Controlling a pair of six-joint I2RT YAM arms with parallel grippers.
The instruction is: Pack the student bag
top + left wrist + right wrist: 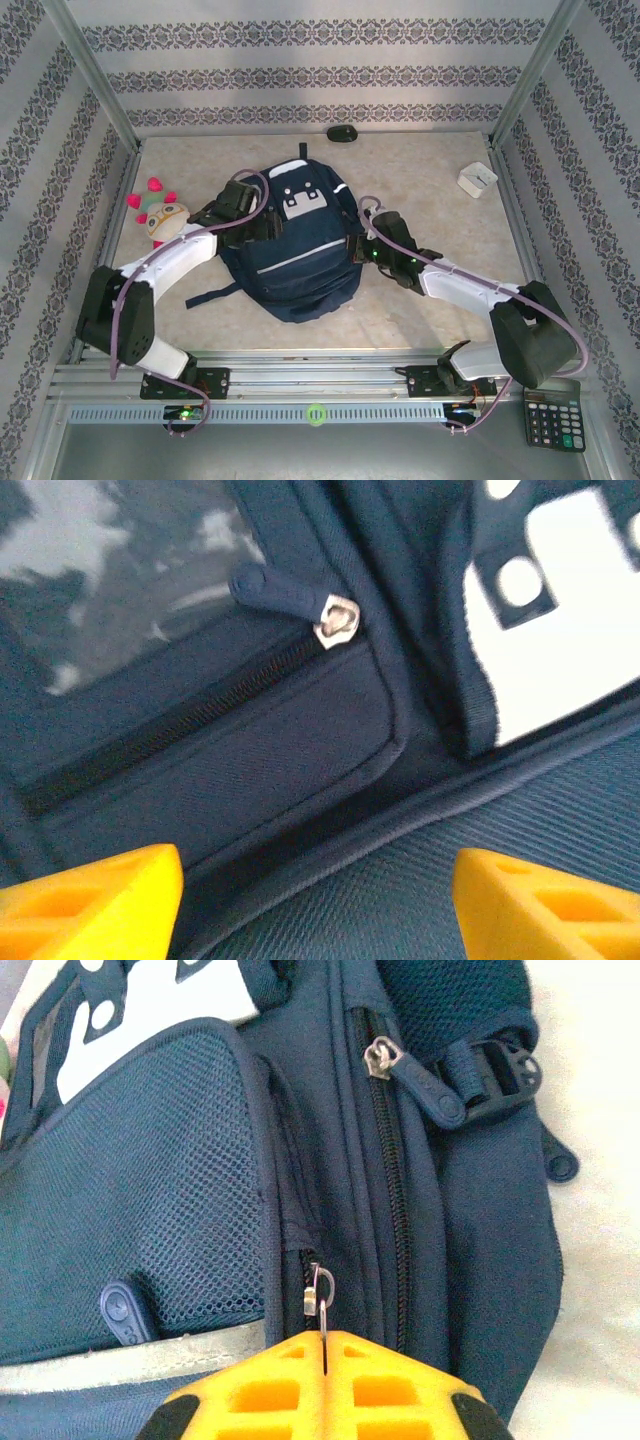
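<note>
The student bag (295,255), a navy backpack with grey-white patches, lies flat at the table's middle. My left gripper (262,222) is over its upper left part. In the left wrist view this gripper (318,900) is open, its yellow fingertips (95,905) wide apart above the fabric, below a closed pocket zipper with a rubber pull (285,592). My right gripper (360,248) is at the bag's right side. In the right wrist view it (325,1338) is shut on the metal zipper pull (318,1295) of a side zipper, beside a mesh pocket (150,1190).
A plush toy with pink hearts (160,215) lies left of the bag. A white box (477,178) sits at the back right and a small black object (342,133) by the back wall. A calculator (552,418) rests at the front right.
</note>
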